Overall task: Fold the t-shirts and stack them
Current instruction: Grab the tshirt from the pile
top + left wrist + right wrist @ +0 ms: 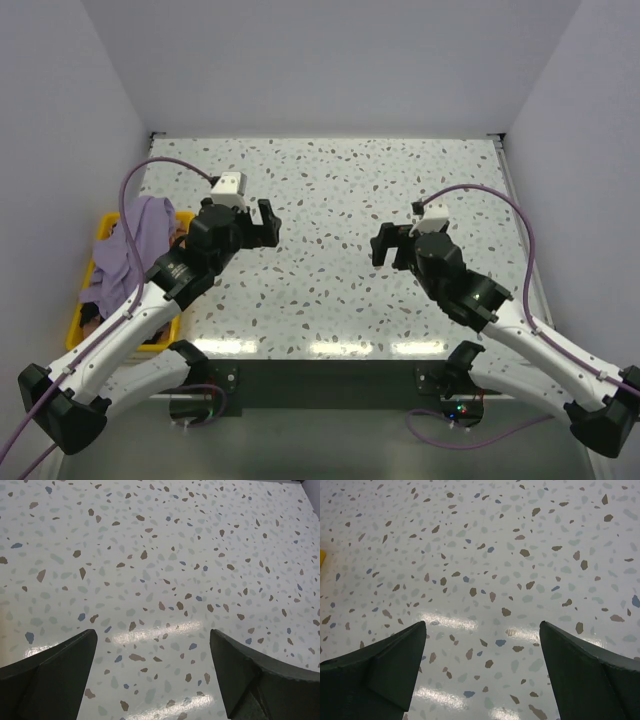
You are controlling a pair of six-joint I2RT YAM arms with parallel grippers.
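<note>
Reach was the question. The lavender t-shirt [140, 245] lay heaped in the yellow crate [85, 318] at the left edge of the desk [330, 180], and only the left arm stood beside that crate. The left fingers [266, 224] were spread wide, holding nothing. They pointed away from the crate toward the desk's middle, so the shirt lay behind them and to their left. The right fingers [381, 246], equally wide and empty, hovered well apart from the crate. The shirt looked crumpled and limp, its bulk draped along the crate's length from far end to near. I judged the left arm would have to turn back for it.
</note>
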